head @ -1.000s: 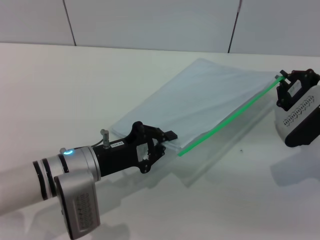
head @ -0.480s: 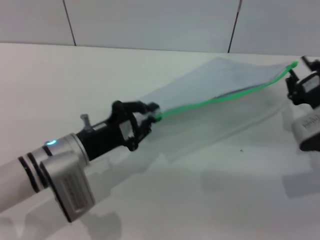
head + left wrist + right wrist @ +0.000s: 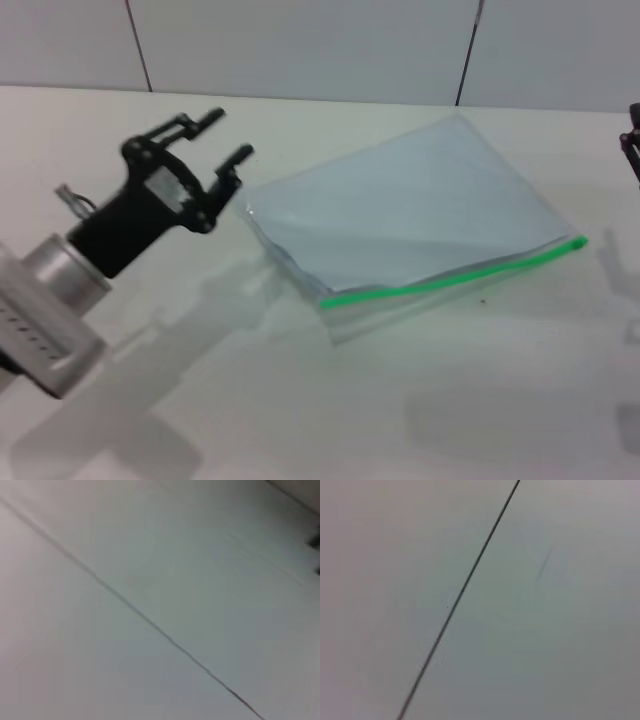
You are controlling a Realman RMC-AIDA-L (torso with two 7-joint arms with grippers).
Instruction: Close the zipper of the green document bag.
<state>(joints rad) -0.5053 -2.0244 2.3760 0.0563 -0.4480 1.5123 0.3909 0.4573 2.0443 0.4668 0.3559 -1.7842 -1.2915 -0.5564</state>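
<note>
Green document bag [image 3: 410,205] lying flat on white table [image 3: 300,400], zipper [image 3: 455,278] along the near long edge, running from near the bag's near corner out to the right-hand tip. Slider tab not distinguishable; cannot tell if strip sealed end to end, though near corner looks slightly gaped with layers showing. Left gripper [image 3: 222,138] raised above the table, just beside the bag's left corner but apart from it, jaws released and spread, grasping nothing. Right gripper [image 3: 634,140] only a dark sliver at the right frame edge, well apart from the zipper tip; jaw state cannot tell. Both wrist views show pale surface with a dark seam line, no bag, just two dark fingertips at the left view's right edge. Judgement: task looks at or near the end, both arms clear of the bag. Risks from here: if strip not fully shut, nothing pins the bag, so any push on the slider would slide the light bag across the smooth table instead of zipping; a low left arm sweep could clip the left corner and rotate the bag; thin zipper easy to miss when regrasping.
</note>
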